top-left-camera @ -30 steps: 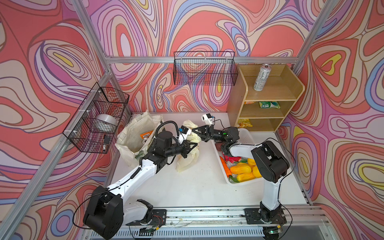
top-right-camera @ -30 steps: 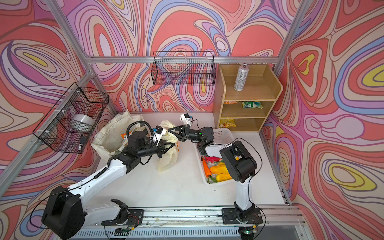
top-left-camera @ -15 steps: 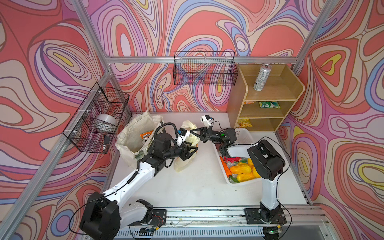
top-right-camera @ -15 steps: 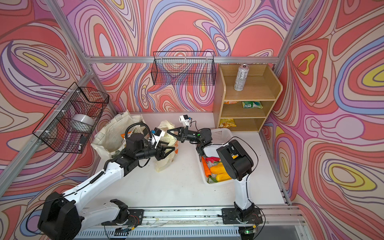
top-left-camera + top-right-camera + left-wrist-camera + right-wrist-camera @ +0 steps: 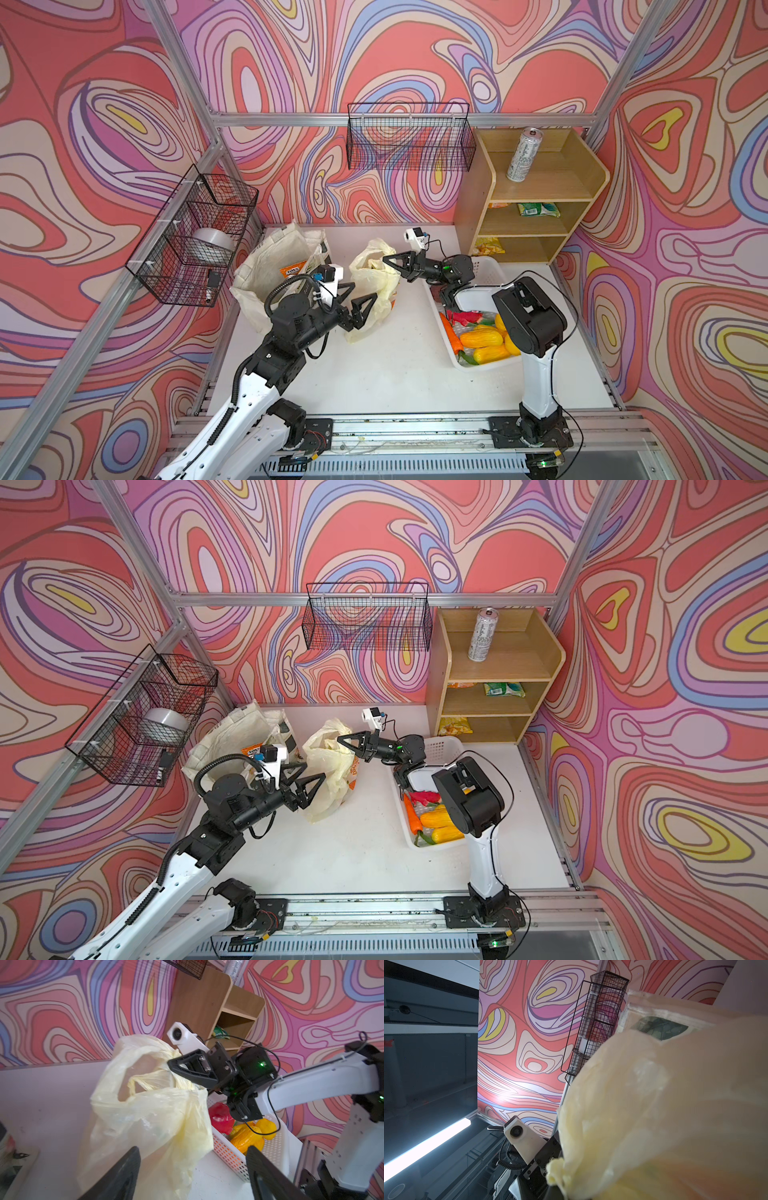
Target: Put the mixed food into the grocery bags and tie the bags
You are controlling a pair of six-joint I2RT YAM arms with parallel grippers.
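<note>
While the right gripper (image 5: 385,261) pinches the plastic bag (image 5: 368,272) upright, seemingly for tying, the left gripper (image 5: 364,291) gapes wide just near-left of it

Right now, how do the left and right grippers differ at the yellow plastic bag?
The left gripper is open, jaws spread wide, gripping nothing; the right gripper is shut, pinching the bunched handles of the plastic bag. The left gripper sits at the bag's body; the right gripper at its top. Both point at that same bag.
</note>
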